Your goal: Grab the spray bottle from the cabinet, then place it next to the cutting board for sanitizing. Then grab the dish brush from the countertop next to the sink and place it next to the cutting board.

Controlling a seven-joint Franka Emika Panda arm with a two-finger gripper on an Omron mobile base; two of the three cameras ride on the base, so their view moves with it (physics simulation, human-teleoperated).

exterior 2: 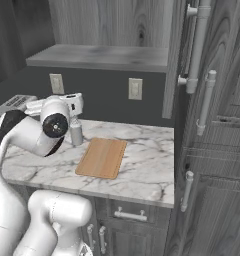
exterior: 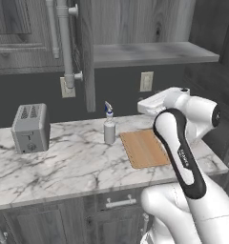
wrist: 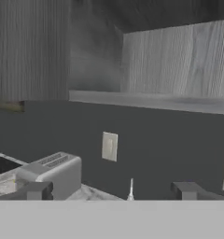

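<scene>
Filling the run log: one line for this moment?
spray bottle: upright on countertop, left of cutting board | tool: open, holding nothing | cabinet: open

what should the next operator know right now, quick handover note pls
Gripper: open, holding nothing, tips apart in the hand view, aimed at the back wall above the countertop.
Spray bottle: out of the cabinet, upright on the countertop just left of the cutting board, close to its edge. The cabinet door is open and no bottle stands on the shelf.
Toaster: further left on the countertop.
Done: the spray bottle step looks finished.
Left: the dish brush. It would have to be found beside the sink, picked up and placed next to the cutting board.
</scene>
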